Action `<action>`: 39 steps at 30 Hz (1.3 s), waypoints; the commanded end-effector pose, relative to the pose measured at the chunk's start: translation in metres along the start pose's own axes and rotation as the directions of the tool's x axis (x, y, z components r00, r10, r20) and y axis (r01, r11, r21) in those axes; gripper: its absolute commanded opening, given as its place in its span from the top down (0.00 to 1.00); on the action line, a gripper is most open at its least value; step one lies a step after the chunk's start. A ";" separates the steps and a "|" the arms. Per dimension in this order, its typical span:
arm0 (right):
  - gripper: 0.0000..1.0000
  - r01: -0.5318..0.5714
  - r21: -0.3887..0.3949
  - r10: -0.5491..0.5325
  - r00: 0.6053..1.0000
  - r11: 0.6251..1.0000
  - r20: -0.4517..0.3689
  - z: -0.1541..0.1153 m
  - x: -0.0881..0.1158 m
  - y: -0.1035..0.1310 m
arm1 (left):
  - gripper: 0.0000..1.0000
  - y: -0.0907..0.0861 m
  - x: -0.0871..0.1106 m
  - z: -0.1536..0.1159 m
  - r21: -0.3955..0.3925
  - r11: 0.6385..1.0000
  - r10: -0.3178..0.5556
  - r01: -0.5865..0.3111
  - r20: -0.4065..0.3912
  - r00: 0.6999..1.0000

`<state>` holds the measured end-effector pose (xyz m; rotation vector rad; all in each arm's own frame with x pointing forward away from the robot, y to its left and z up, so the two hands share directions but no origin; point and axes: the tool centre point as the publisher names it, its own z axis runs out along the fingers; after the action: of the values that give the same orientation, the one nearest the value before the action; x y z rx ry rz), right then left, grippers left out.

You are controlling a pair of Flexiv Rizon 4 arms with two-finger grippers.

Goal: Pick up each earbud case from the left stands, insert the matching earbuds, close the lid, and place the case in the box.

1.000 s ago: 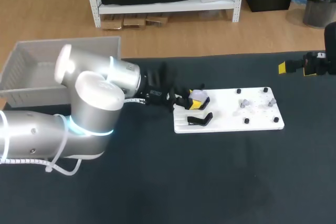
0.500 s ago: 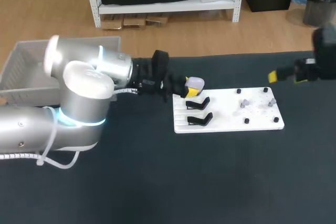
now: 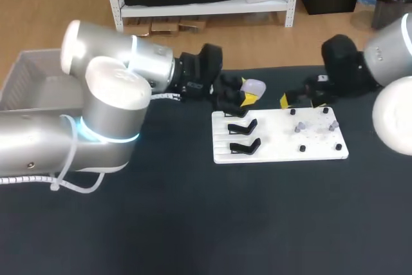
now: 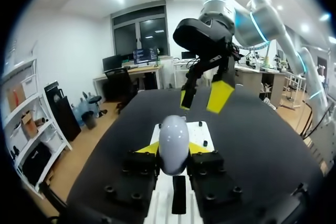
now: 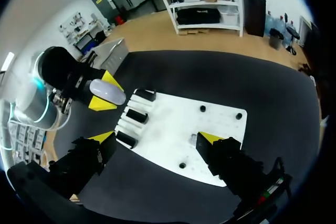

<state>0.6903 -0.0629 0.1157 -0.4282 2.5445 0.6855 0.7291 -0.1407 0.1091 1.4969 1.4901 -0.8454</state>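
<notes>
A pale lavender earbud case (image 3: 253,86) is held off the table past the far left corner of the white board (image 3: 283,152), with my left gripper (image 3: 247,95) shut on it. In the left wrist view the case (image 4: 174,142) sits upright between the yellow fingertips (image 4: 148,148). Three black stands (image 3: 243,127) line the board's left side with nothing on them. Small earbuds (image 3: 299,127) lie among black pegs on its right half. My right gripper (image 3: 301,94) hovers open over the board's far edge, facing the case (image 5: 107,92). Its own tips (image 5: 157,140) are spread wide above the board (image 5: 178,124).
A grey box (image 3: 29,85) stands at the table's far left, behind my left arm. Black pegs (image 3: 302,149) stick up from the board's right half. The dark tabletop (image 3: 225,223) lies in front of the board.
My left gripper lifted the case off the farthest stand and carried it almost straight up. My right arm swung in from the right edge to the board's far side.
</notes>
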 end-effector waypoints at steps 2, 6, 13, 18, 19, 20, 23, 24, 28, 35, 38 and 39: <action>0.00 0.008 -0.022 -0.009 1.000 1.000 -0.017 0.012 -0.007 0.004 | 1.00 -0.007 -0.005 0.009 0.001 1.000 0.010 -0.010 0.007 1.000; 0.00 0.009 -0.025 -0.010 1.000 1.000 -0.016 0.013 -0.009 0.005 | 1.00 -0.011 -0.005 0.012 0.012 1.000 0.018 -0.018 0.004 1.000; 0.00 0.012 -0.028 -0.013 1.000 1.000 -0.017 0.013 -0.012 0.005 | 1.00 -0.013 -0.003 0.015 0.030 0.999 0.016 -0.016 0.005 1.000; 0.00 0.006 -0.024 -0.007 1.000 1.000 -0.016 0.013 -0.014 0.004 | 1.00 -0.016 -0.001 0.015 0.042 0.999 0.017 -0.017 0.005 1.000; 0.00 0.005 -0.023 -0.006 1.000 1.000 -0.015 0.012 -0.014 0.004 | 1.00 -0.017 0.001 0.015 0.044 0.999 0.015 -0.015 0.005 1.000; 0.00 0.004 -0.023 -0.005 1.000 1.000 -0.013 0.012 -0.014 0.004 | 1.00 -0.017 0.002 0.015 0.046 0.999 0.013 -0.013 0.006 1.000; 0.00 0.001 -0.022 -0.002 1.000 1.000 -0.009 0.012 -0.015 0.003 | 1.00 -0.019 0.005 0.015 0.052 0.999 0.004 -0.005 0.005 1.000; 0.00 0.001 -0.021 -0.001 1.000 1.000 -0.008 0.012 -0.015 0.003 | 1.00 -0.019 0.006 0.015 0.054 0.999 0.003 -0.003 0.004 1.000; 0.00 -0.003 -0.002 0.003 1.000 1.000 -0.001 0.009 -0.014 -0.001 | 1.00 -0.021 0.009 0.013 0.063 0.998 -0.014 0.012 0.019 1.000; 0.00 0.001 0.168 0.005 0.999 0.986 -0.038 -0.012 0.000 -0.029 | 1.00 -0.017 0.006 0.003 0.087 0.993 -0.089 0.076 0.153 0.984; 0.00 0.014 0.237 0.003 0.997 0.971 -0.073 -0.018 0.006 -0.040 | 1.00 -0.016 0.000 -0.002 0.087 0.993 -0.094 0.079 0.188 0.978; 0.00 0.012 0.258 0.009 0.997 0.966 -0.080 -0.020 0.008 -0.044 | 1.00 -0.015 -0.002 -0.004 0.086 0.993 -0.095 0.079 0.203 0.975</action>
<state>0.7055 -0.1051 0.1014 -0.4253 2.6474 0.5090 0.7153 -0.1430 0.1103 1.3951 1.4244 -1.0707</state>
